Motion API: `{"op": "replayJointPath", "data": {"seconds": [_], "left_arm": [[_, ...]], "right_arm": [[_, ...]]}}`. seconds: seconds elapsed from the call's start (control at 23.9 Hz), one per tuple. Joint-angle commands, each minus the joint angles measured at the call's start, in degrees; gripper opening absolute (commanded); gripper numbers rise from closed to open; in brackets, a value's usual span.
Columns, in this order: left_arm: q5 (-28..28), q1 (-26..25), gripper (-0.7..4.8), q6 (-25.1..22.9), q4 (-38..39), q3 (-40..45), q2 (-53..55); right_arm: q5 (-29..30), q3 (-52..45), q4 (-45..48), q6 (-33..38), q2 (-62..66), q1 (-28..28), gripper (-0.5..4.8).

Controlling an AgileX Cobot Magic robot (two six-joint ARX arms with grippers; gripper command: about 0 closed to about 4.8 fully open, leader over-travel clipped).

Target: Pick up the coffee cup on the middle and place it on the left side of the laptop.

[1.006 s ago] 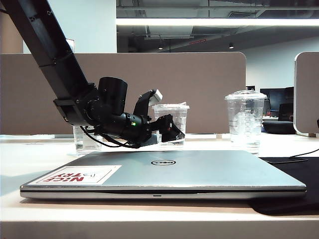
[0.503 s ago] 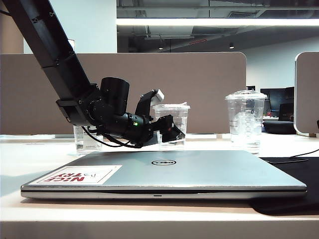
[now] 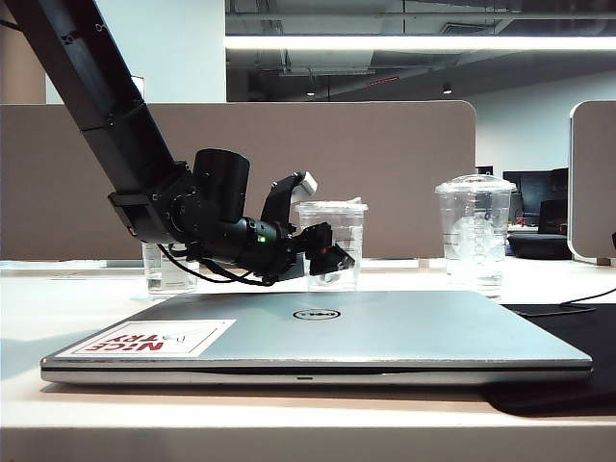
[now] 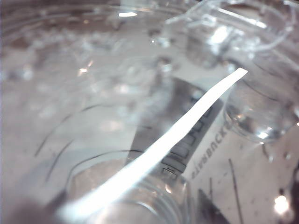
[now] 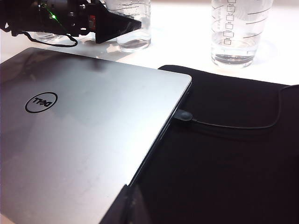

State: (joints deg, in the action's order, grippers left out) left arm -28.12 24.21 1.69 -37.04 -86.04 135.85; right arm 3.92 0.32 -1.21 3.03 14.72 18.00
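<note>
The coffee cup (image 3: 339, 231), clear and ridged with a flat lid, stands on the white table behind the laptop (image 3: 385, 327), near the middle. My left gripper (image 3: 320, 226) straddles it, one finger in front of the lower wall and the other behind, near the lid. Whether the pads press the wall is not clear. In the left wrist view the cup's wall (image 4: 117, 116) fills the picture and hides the fingers. The right wrist view shows the cup (image 5: 134, 28) with a black finger (image 5: 117, 25) against it. My right gripper (image 5: 128, 205) hovers shut beside the laptop.
A smaller clear cup (image 3: 164, 269) stands behind the left arm. A taller cup with a domed lid (image 3: 474, 231) stands at the right. A black mat (image 5: 224, 154) lies beside the laptop, with a cable (image 5: 233, 126) on it plugged into the laptop. A beige divider (image 3: 404, 164) closes off the back.
The left gripper's front finger has drawn in toward the cup's wall, narrowing the jaws around it. The cup itself and the arm have stayed where they were.
</note>
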Motion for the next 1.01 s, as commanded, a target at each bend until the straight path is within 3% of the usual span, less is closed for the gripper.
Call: {"op": "replayJointPath", "data": {"seconds": [0.04,0.5,0.63,0.71,1.01], "left_arm": [[-1.86,-0.04,3.22,-0.2,-0.35,-0.22,-0.28],[-6.88,-0.5,3.22,-0.17,0.46,-0.15,-8.79],[-13.09,-1.79,3.22,-0.15,2.78,0.13,-13.64],[-14.27,-2.21,3.21,-0.17,2.73,1.05,-15.52],[-13.84,-5.88,3.22,-2.99,2.64,13.53,-27.76]], "right_arm": [[0.07,-0.24,1.01,-0.04,0.07,-0.07,-0.05],[0.07,-0.24,1.01,-0.04,0.07,-0.04,-0.05],[0.07,-0.24,1.01,-0.04,0.07,-0.04,-0.05],[0.07,-0.24,1.01,-0.04,0.07,-0.04,-0.05],[0.07,-0.24,1.01,-0.04,0.04,-0.04,-0.05]]}}
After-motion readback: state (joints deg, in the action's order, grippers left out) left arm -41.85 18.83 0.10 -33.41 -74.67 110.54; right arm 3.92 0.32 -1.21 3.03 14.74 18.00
